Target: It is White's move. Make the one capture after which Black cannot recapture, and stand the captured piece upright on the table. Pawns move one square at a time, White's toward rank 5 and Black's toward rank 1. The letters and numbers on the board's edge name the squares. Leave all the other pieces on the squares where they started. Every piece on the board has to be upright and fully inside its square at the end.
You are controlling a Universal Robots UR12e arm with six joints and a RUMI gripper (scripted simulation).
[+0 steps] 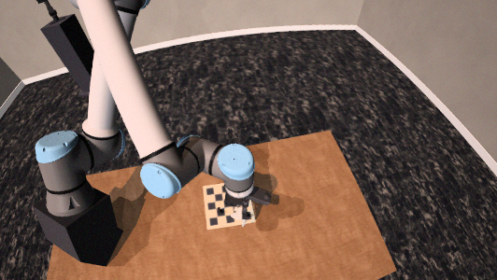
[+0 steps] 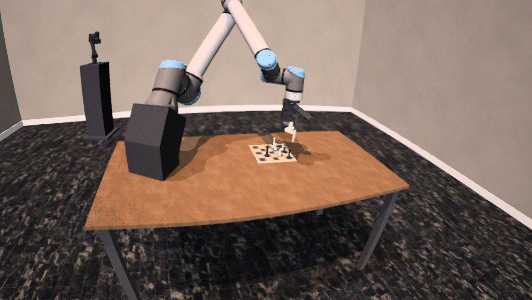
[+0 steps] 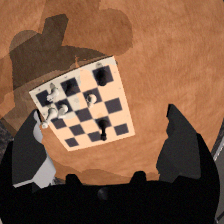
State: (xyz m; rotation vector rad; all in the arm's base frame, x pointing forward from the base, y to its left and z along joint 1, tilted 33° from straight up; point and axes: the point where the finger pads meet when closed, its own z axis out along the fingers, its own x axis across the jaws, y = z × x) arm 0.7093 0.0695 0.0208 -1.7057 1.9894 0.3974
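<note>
Claw (image 3: 105, 150) wide open & empty above the chessboard (image 3: 121, 119), so I'd centre over the target black piece, come down vertical w/o nudging neighbours on the desk (image 2: 210, 200).

Small chessboard (image 3: 114, 87), pieces (image 3: 103, 129) seemingly upright
</note>
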